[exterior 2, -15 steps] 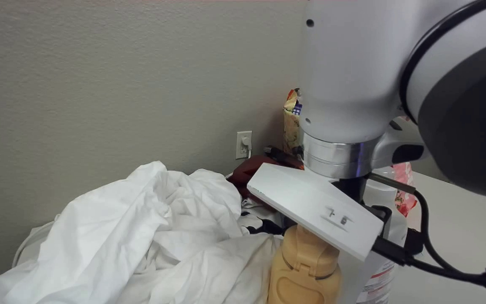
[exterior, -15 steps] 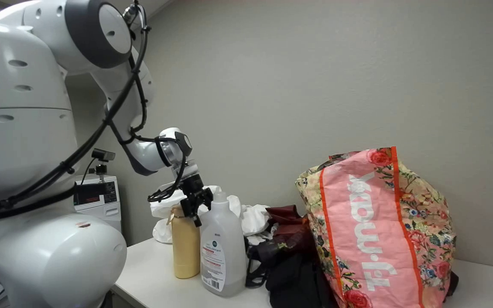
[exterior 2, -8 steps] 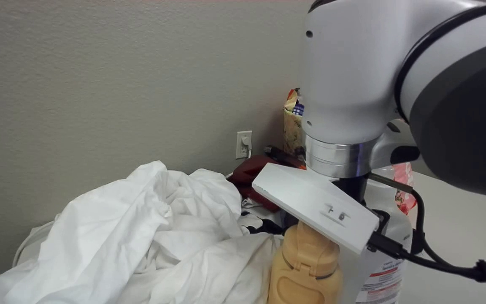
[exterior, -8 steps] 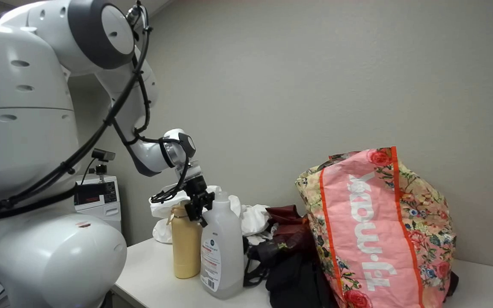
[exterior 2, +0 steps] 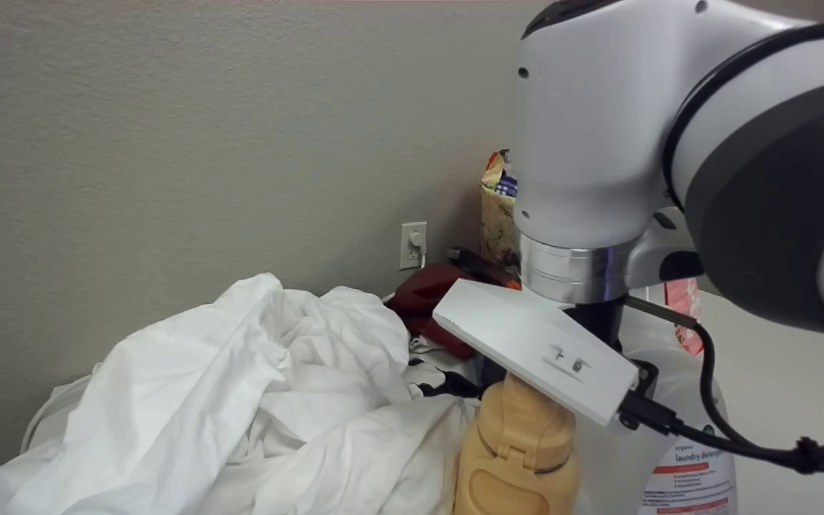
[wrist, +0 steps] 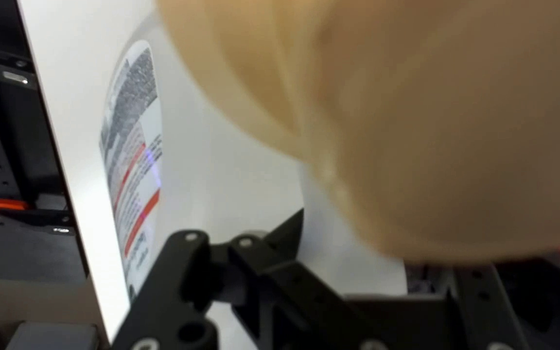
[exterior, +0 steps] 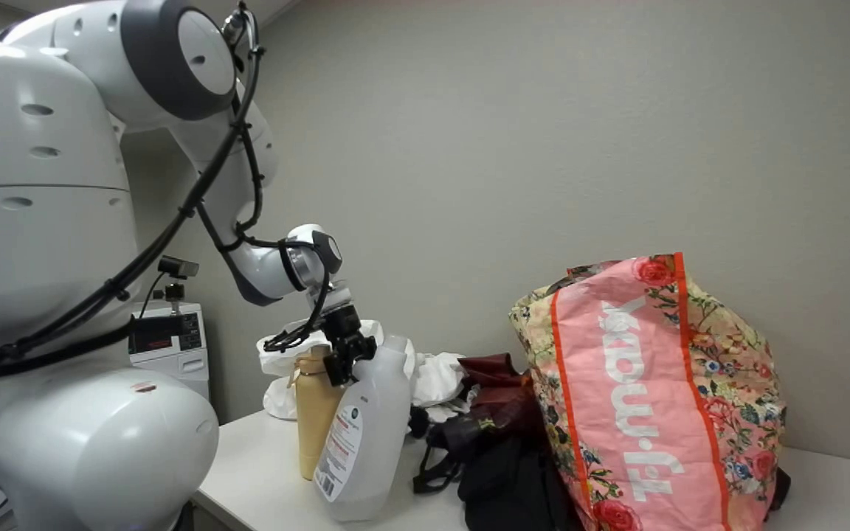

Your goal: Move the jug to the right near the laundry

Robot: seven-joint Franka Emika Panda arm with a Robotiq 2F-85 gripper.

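The jug (exterior: 370, 435) is a translucent white laundry detergent bottle with a printed label. In an exterior view it leans over, base toward the lower left and top toward the right. My gripper (exterior: 353, 366) is shut on its upper part, just below the neck. The wrist view shows one black finger (wrist: 285, 233) against the pale side of the jug (wrist: 187, 155); the opposite finger is hidden behind a tan bottle. The laundry (exterior 2: 254, 400), a heap of white cloth, lies beyond that bottle.
The tan bottle (exterior: 316, 420) stands right beside the jug and fills much of the wrist view. A black bag (exterior: 510, 479), dark red cloth (exterior: 495, 387) and a large pink floral bag (exterior: 639, 398) sit on the white table (exterior: 248, 450), against the wall.
My jaws have closed in on the jug, and the gripper has shifted slightly. The jug went from upright to tilted and has turned, its base swinging toward the table's front edge.
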